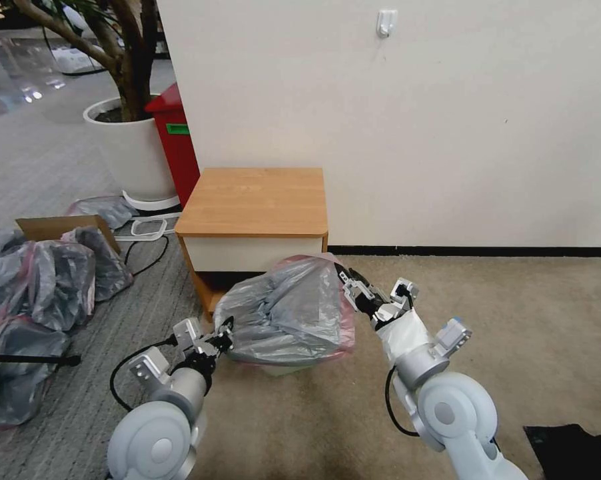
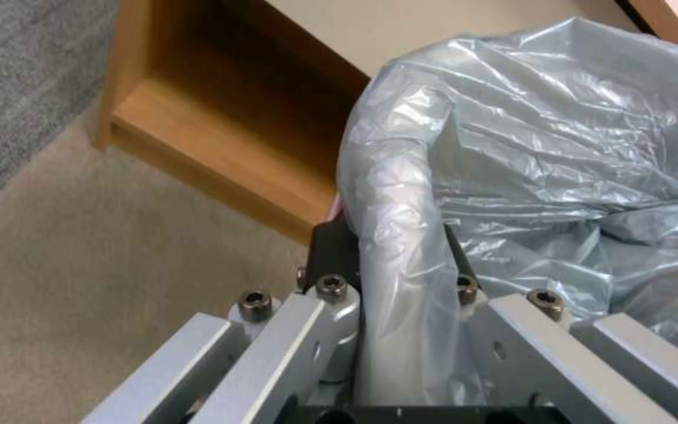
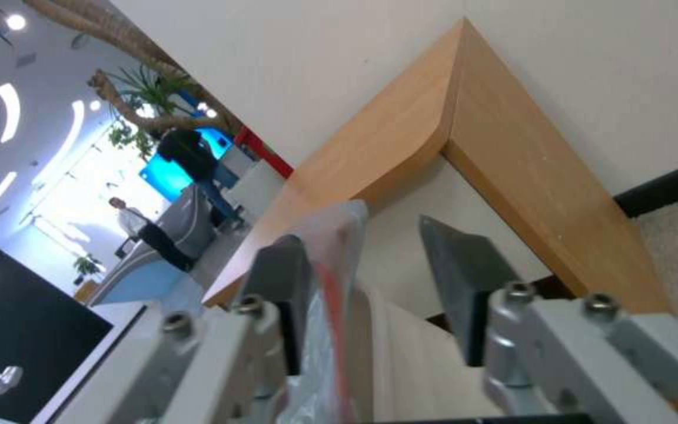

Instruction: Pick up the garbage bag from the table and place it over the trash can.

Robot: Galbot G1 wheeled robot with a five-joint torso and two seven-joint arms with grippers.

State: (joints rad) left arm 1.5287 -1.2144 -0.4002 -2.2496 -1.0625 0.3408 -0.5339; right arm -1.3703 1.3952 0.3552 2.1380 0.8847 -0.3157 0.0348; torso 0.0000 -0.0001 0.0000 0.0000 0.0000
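The garbage bag (image 1: 284,313) sits draped over the trash can (image 1: 280,367), on the carpet directly in front of the table (image 1: 254,200), its pink-red rim hanging down the can's side away from the red bin (image 1: 174,140). You see the left gripper (image 1: 224,333) at the bag's near-left edge; in the left wrist view its fingers (image 2: 331,253) stand on either side of a bag-covered stretch of rim, though you cannot tell whether they pinch it. The right gripper (image 1: 348,279) is at the bag's far-right corner, close beneath the table's front; its fingers (image 3: 465,277) are about half open, the bag's red-edged plastic lying against one pad.
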